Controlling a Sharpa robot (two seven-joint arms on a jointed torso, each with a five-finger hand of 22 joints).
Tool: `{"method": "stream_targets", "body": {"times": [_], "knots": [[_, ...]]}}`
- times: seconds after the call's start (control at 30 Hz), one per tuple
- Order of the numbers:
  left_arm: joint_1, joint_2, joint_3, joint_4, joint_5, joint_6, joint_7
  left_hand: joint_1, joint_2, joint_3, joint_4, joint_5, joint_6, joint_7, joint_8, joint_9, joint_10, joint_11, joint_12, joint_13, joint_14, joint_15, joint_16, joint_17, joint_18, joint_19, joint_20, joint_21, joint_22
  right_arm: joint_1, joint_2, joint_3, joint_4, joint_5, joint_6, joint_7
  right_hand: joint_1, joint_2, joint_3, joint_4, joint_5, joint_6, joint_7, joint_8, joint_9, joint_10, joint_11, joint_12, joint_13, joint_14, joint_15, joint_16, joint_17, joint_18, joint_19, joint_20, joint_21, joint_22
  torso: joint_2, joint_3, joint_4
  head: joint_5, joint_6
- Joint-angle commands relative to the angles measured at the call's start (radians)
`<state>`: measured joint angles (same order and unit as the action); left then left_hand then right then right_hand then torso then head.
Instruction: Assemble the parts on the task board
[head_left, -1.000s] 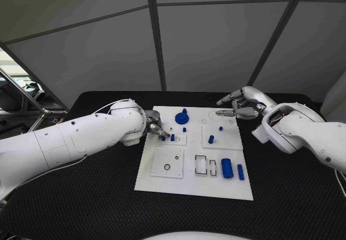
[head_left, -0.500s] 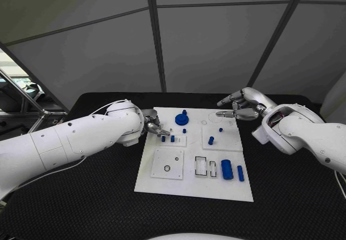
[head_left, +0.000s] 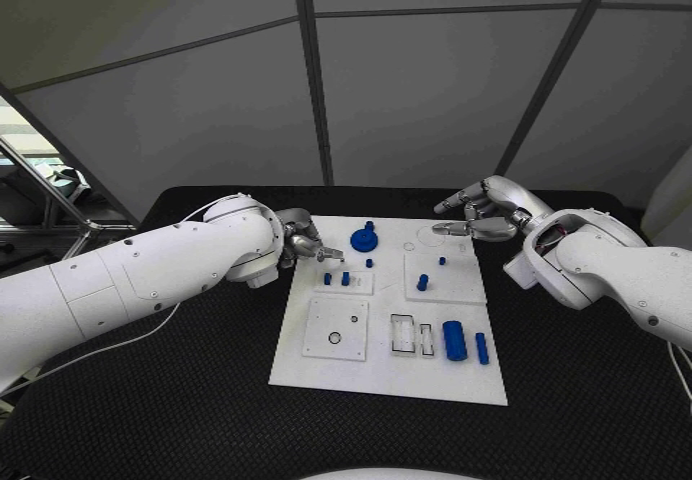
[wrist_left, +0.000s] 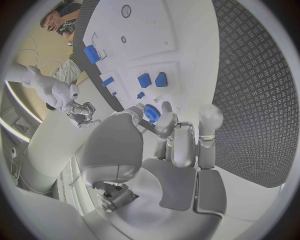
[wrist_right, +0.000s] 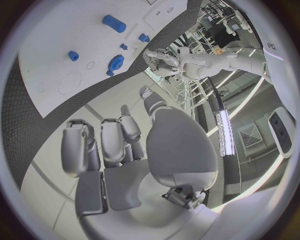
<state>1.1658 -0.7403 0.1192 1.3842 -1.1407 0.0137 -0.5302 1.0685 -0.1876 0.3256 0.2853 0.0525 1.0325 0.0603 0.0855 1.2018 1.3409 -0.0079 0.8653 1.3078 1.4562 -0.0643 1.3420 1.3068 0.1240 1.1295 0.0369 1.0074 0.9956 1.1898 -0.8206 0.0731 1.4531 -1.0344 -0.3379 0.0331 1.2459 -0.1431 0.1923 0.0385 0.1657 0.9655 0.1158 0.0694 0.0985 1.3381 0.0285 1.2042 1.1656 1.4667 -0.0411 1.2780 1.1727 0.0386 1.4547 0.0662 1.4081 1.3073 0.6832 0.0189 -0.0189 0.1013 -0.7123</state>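
The white task board (head_left: 387, 375) is laid flat in the middle of the black surface (head_left: 173, 400). Near its far edge a blue round part (head_left: 364, 238) is seated; two small blue pegs (head_left: 336, 278) are stood just left of centre, another peg (head_left: 423, 281) to their right. A blue cylinder (head_left: 454, 337) and a slim blue bar (head_left: 480, 345) are laid side by side near the board's right edge. The left hand (head_left: 302, 245) is held over the board's far left edge, fingers apart, nothing grasped. The right hand (head_left: 479, 212) is held above the board's far right corner, fingers loosely spread, nothing grasped
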Motion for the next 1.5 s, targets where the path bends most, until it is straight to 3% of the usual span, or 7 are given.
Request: {"method": "stream_targets", "body": {"times": [0.03,0.17,0.57,0.7,0.93,1.07,1.5], "knots": [[0.001,0.006,-0.001,-0.003,0.048,-0.118,0.149,0.116,0.011,0.038,-0.040,0.005,-0.061,0.034,-0.024,-0.074,-0.228,0.049,-0.440,-0.082,-0.135,0.038,-0.277,-0.155,0.040,-0.159,0.027,-0.208,-0.163,0.002,-0.001,0.001,0.001,0.005,-0.004,0.010,-0.011,0.003,-0.002,0.003,0.004,0.002,-0.001,-0.005,0.001,0.002,0.002,0.001,-0.002,0.018,-0.005,-0.008,-0.002,0.017,0.000,-0.003,-0.005,0.028,0.000,0.0015,0.0001,-0.005,0.003],[0.001,0.022,-0.020,-0.007,0.003,-0.212,0.301,0.300,-0.037,0.172,-0.141,0.023,-0.099,0.066,-0.028,-0.300,-0.268,0.065,-0.605,-0.290,-0.341,0.057,-0.646,-0.425,0.031,-0.218,0.068,-0.336,-0.239,0.002,0.000,0.001,0.001,0.005,-0.004,0.009,-0.011,0.003,-0.002,0.003,0.004,0.002,-0.001,-0.005,0.001,0.001,0.002,-0.001,-0.004,0.018,-0.005,-0.009,-0.004,0.017,0.000,-0.003,-0.005,0.027,0.001,0.0004,-0.0017,-0.007,0.004],[0.000,0.087,-0.057,-0.040,-0.248,-0.298,0.480,0.347,-0.062,0.165,-0.209,0.003,-0.027,0.070,-0.023,-0.617,-0.209,0.087,-0.759,-0.679,-0.280,0.078,-0.702,-0.511,0.059,-0.165,0.079,-0.376,-0.256,0.002,0.001,0.001,0.008,0.005,-0.002,0.009,-0.010,0.004,-0.001,0.003,0.005,0.003,-0.001,-0.005,0.001,0.001,0.002,-0.001,-0.003,0.018,-0.005,-0.009,-0.002,0.017,0.001,-0.003,-0.005,0.028,0.002,0.0003,-0.0021,-0.018,0.008],[0.000,0.110,-0.064,-0.058,-0.310,-0.279,0.476,0.346,-0.058,0.155,-0.212,0.004,-0.011,0.070,-0.022,-0.669,-0.202,0.083,-0.774,-0.757,-0.215,0.069,-0.647,-0.493,0.058,-0.114,0.076,-0.350,-0.240,0.002,0.002,0.001,0.008,0.005,-0.002,0.008,-0.010,0.004,-0.001,0.003,0.005,0.003,-0.001,-0.005,0.001,0.001,0.002,-0.001,-0.003,0.018,-0.005,-0.009,-0.002,0.017,0.001,-0.003,-0.005,0.028,0.002,-0.0006,-0.0027,-0.020,0.007],[0.000,0.147,-0.068,-0.088,-0.381,-0.217,0.452,0.338,-0.055,0.147,-0.210,0.004,0.003,0.065,-0.021,-0.747,-0.194,0.080,-0.781,-0.869,-0.073,0.061,-0.321,-0.259,0.056,-0.046,0.068,-0.279,-0.186,0.002,0.003,0.001,0.009,0.005,-0.001,0.008,-0.009,0.005,0.000,0.002,0.006,0.003,-0.001,-0.005,0.001,0.002,0.002,0.000,-0.002,0.018,-0.005,-0.008,-0.001,0.016,0.001,-0.003,-0.004,0.028,0.001,-0.0002,-0.0025,-0.023,0.005],[0.000,0.170,-0.072,-0.111,-0.421,-0.178,0.438,0.337,-0.054,0.144,-0.210,0.002,0.008,0.060,-0.020,-0.785,-0.194,0.076,-0.777,-0.922,-0.037,0.056,-0.222,-0.201,0.036,0.022,0.062,-0.148,-0.066,0.002,0.006,0.001,0.008,0.005,-0.001,0.008,-0.009,0.005,0.000,0.002,0.006,0.003,-0.001,-0.005,0.001,0.002,0.002,0.000,-0.002,0.018,-0.005,-0.008,-0.001,0.016,0.001,-0.003,-0.004,0.028,0.001,-0.0004,-0.0012,-0.023,0.005],[0.000,0.206,-0.079,-0.157,-0.454,-0.117,0.414,0.326,-0.058,0.129,-0.204,0.001,-0.001,0.061,-0.022,-0.823,-0.214,0.079,-0.779,-0.975,-0.015,0.050,-0.152,-0.163,0.026,0.051,0.058,-0.078,0.002,0.002,0.011,0.001,0.004,0.004,-0.006,0.010,-0.009,0.005,0.000,0.002,0.006,0.003,-0.001,-0.005,0.001,0.002,0.002,0.000,-0.002,0.018,-0.005,-0.008,-0.001,0.016,0.001,-0.003,-0.004,0.028,0.000,-0.0005,-0.0010,-0.025,0.003]]}}
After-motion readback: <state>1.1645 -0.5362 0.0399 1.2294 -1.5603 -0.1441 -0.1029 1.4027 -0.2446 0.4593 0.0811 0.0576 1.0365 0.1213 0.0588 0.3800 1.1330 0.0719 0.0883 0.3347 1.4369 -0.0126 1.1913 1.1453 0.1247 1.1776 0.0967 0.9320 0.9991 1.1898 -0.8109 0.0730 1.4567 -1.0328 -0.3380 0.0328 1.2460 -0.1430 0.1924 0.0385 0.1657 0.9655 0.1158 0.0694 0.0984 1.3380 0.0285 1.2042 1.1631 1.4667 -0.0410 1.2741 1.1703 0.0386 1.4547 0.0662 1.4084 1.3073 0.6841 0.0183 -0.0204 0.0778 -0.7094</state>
